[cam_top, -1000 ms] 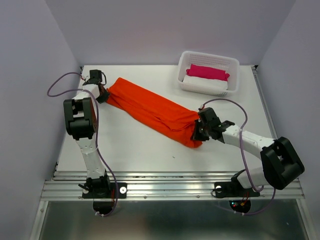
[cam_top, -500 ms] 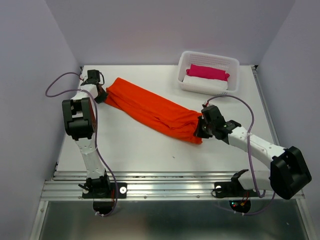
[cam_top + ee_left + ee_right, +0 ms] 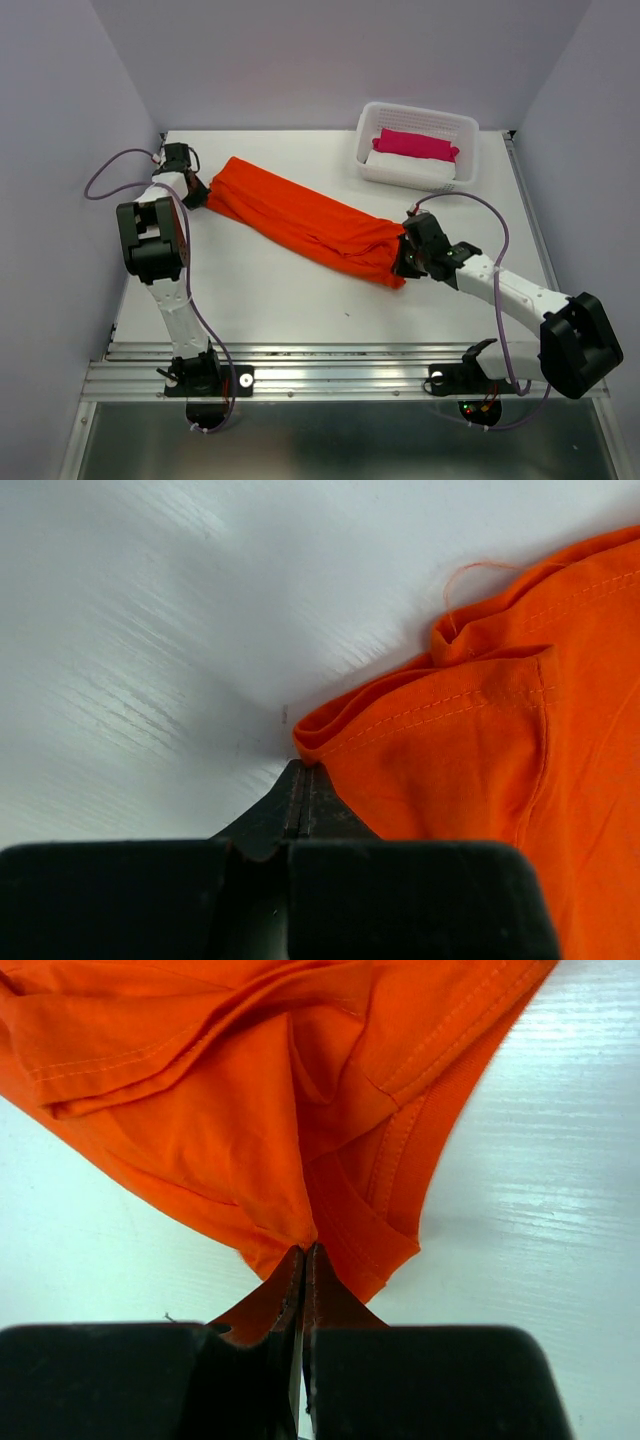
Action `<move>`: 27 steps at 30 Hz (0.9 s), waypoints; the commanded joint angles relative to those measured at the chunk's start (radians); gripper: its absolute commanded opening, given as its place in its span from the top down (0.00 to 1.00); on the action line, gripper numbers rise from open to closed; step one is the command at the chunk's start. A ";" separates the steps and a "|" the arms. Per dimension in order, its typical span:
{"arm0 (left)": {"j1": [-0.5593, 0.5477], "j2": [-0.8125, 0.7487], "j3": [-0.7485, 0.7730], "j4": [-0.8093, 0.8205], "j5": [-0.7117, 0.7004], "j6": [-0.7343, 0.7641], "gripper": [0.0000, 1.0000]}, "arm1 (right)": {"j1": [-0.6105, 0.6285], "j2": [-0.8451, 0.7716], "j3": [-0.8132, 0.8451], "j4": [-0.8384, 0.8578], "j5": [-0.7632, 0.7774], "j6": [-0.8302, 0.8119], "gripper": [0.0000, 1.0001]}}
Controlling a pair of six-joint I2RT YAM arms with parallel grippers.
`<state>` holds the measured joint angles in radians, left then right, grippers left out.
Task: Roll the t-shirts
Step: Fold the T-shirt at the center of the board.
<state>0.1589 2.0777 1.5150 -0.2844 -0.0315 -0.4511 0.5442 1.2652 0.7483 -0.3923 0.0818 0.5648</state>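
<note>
The orange-red t-shirt (image 3: 300, 220) lies folded into a long narrow band, stretched diagonally from the back left to the middle right of the table. My left gripper (image 3: 200, 195) is shut on the band's back-left end; in the left wrist view the closed jaws (image 3: 300, 770) pinch a hemmed corner of the t-shirt (image 3: 480, 740). My right gripper (image 3: 400, 262) is shut on the front-right end; in the right wrist view the closed jaws (image 3: 303, 1252) pinch the t-shirt's folded layers (image 3: 230, 1110).
A white perforated basket (image 3: 370, 150) stands at the back right with a rolled pink cloth (image 3: 415, 143) on white cloth inside. Grey walls enclose the table on three sides. A metal rail (image 3: 340, 375) runs along the near edge.
The right gripper has pulled its end of the t-shirt slightly right and back, and the left gripper has moved a little to the left. The band is stretched slightly longer.
</note>
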 commanded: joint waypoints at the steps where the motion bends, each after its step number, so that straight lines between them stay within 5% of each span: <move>1: 0.018 -0.071 -0.009 0.027 0.016 0.029 1.00 | 0.000 -0.009 -0.023 -0.006 0.064 -0.010 0.99; 17: 0.024 -0.116 -0.053 0.013 0.070 0.052 1.00 | 0.000 -0.018 -0.026 0.001 0.079 0.029 0.99; 20: 0.024 -0.142 -0.078 0.014 0.084 0.058 0.84 | 0.000 -0.010 -0.024 0.009 0.070 0.032 0.99; 21: 0.024 -0.148 -0.091 0.024 0.084 0.061 0.62 | 0.000 -0.006 -0.023 0.010 0.065 0.030 0.99; 23: 0.024 -0.160 -0.101 0.033 0.088 0.066 0.47 | 0.000 -0.001 -0.021 0.015 0.062 0.029 0.99; 27: 0.024 -0.151 -0.095 0.048 0.122 0.068 0.42 | 0.000 0.010 -0.012 0.018 0.053 0.023 0.99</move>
<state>0.1787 1.9827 1.4231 -0.2665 0.0563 -0.4015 0.5442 1.2671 0.7219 -0.3943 0.1318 0.5842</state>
